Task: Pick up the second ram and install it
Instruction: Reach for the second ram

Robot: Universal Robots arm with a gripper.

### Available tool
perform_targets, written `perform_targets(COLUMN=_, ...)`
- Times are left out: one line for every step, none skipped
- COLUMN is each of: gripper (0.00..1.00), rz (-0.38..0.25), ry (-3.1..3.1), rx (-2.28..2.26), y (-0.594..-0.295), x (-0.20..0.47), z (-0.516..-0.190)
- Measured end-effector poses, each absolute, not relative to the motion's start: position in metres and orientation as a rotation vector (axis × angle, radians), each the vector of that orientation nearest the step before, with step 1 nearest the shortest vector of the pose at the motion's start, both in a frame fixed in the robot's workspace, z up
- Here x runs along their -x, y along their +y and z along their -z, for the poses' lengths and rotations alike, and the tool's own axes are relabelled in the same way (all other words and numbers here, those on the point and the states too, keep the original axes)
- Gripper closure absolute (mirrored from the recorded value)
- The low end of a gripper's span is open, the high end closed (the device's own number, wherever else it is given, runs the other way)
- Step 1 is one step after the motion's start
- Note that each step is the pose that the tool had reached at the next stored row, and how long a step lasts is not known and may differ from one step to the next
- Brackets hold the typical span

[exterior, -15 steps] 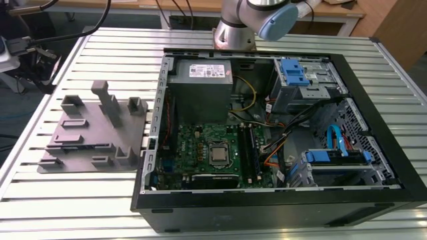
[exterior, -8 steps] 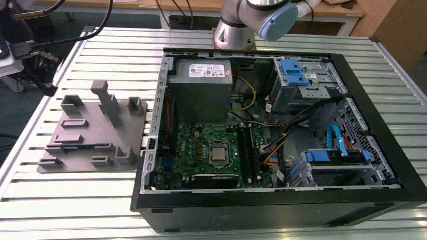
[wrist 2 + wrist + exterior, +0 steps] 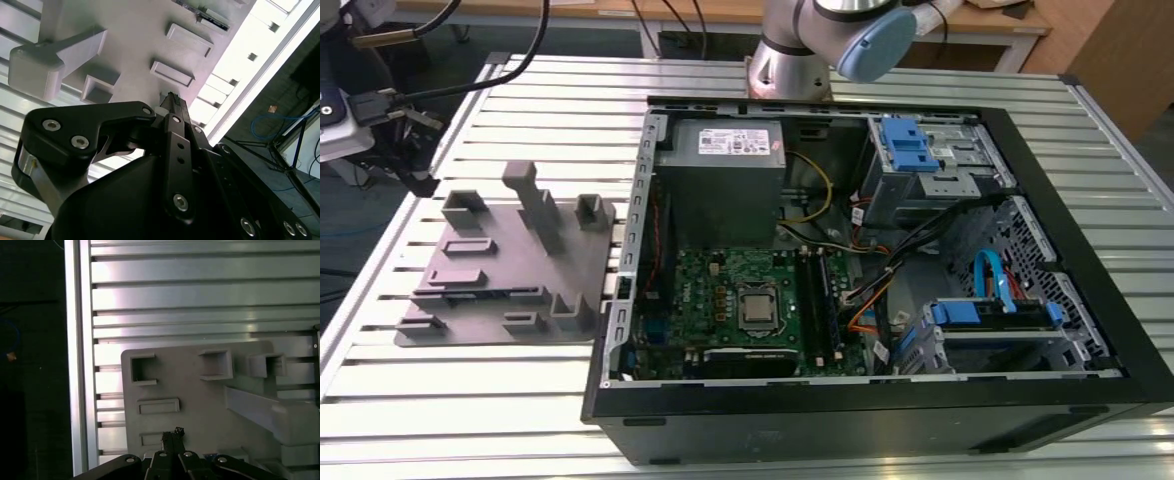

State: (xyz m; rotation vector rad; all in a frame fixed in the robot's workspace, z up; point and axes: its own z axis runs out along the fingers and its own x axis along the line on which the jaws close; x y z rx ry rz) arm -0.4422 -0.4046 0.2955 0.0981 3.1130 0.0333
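Ram: the second ram (image 3: pixel 494 293) (image 3: pixel 215 16) shows as a thin, dark, narrow strip. It stands on edge in a slot of the grey holder plate (image 3: pixel 520 262), towards the plate's near edge in the exterior view.
Surface: a slatted aluminium surface (image 3: pixel 480 400) carries the plate and, just beside it, an open computer case (image 3: pixel 854 420) with a green motherboard (image 3: pixel 707 280) inside.
Room: the floor beyond the surface's edge is dark, and a blue cable (image 3: pixel 270 124) lies on it.
Axis: the stick's long axis runs roughly left to right across the exterior view, level with the plate.
Claw: the claw (image 3: pixel 171 99) (image 3: pixel 172 432) hangs above the plate with its tips pressed together, apart from the ram.
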Motion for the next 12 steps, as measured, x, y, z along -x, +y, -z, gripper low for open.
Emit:
perform_targets(gripper=0.93, rz=-0.033, ry=3.113, rx=-0.098, y=-0.4046, x=0.4421, z=-0.2947)
perform_targets(gripper=0.93, rz=-0.032, ry=3.113, rx=-0.097, y=-0.4046, x=0.4421, z=-0.2940)
perform_targets(gripper=0.93, rz=-0.032, ry=3.113, rx=-0.097, y=-0.4046, x=0.4420, z=-0.2933)
perform_targets(gripper=0.93, rz=-0.031, ry=3.113, rx=-0.096, y=-0.4046, x=0.4419, z=-0.2925)
perform_targets(gripper=0.93, rz=-0.031, ry=3.113, rx=-0.096, y=-0.4046, x=0.4418, z=-0.2918)
perform_targets(gripper=0.93, rz=-0.030, ry=3.113, rx=-0.096, y=-0.4046, x=0.4418, z=-0.2911)
perform_targets(gripper=0.93, rz=-0.029, ry=3.113, rx=-0.095, y=-0.4046, x=0.4417, z=-0.2905)
perform_targets(gripper=0.93, rz=-0.029, ry=3.113, rx=-0.095, y=-0.4046, x=0.4416, z=-0.2897)
perform_targets(gripper=0.93, rz=-0.028, ry=3.113, rx=-0.094, y=-0.4046, x=0.4415, z=-0.2890)
perform_targets(gripper=0.93, rz=-0.028, ry=3.113, rx=-0.094, y=-0.4046, x=0.4414, z=-0.2883)
perform_targets(gripper=0.93, rz=-0.027, ry=3.113, rx=-0.093, y=-0.4046, x=0.4412, z=-0.2876)
perform_targets(gripper=0.93, rz=-0.026, ry=3.113, rx=-0.093, y=-0.4046, x=0.4409, z=-0.2868)
